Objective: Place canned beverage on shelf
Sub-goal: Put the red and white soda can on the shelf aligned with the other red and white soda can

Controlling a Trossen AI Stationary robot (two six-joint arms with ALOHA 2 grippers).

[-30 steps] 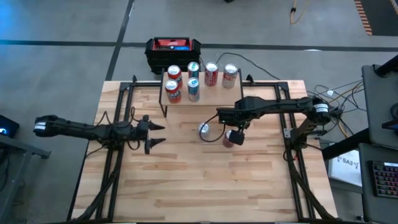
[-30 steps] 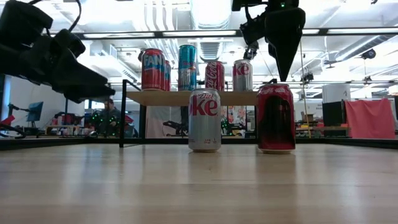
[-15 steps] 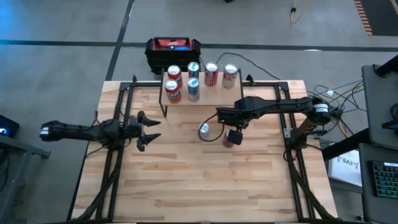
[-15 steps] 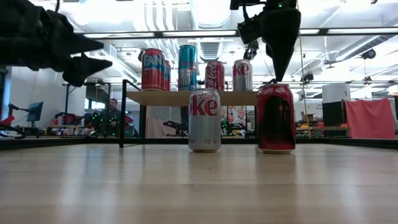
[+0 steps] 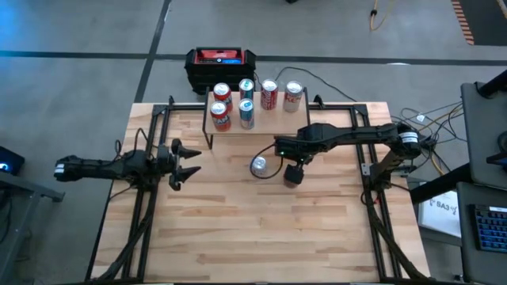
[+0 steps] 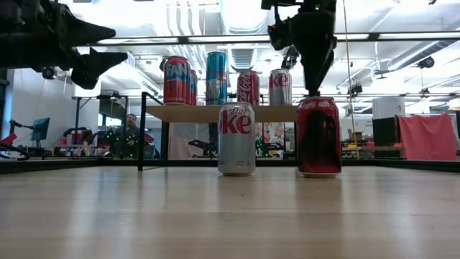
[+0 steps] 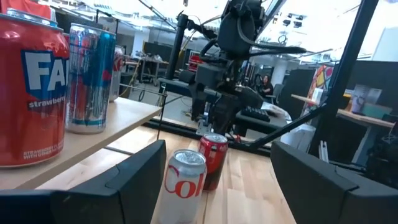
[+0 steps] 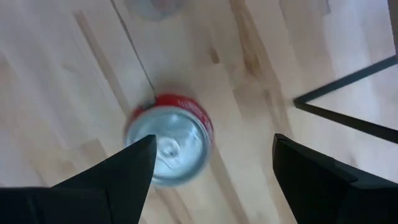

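While right tool (image 8: 208,171) hovers spread, empty, above red can (image 8: 169,146) | left tool (image 5: 184,154) spread, empty, aloft

The shelf (image 5: 257,119) at the table's 12 o'clock edge is crowded by six upright cans (image 5: 246,115) leaving bare board only at its 3 o'clock end, while a silver can (image 5: 259,165) and a red can (image 6: 318,137) stand just before it, with open tabletop (image 5: 261,229) towards 6 o'clock

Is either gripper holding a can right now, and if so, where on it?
Neither. The right gripper hangs open above the red can; the left gripper is open and empty, off to the left.
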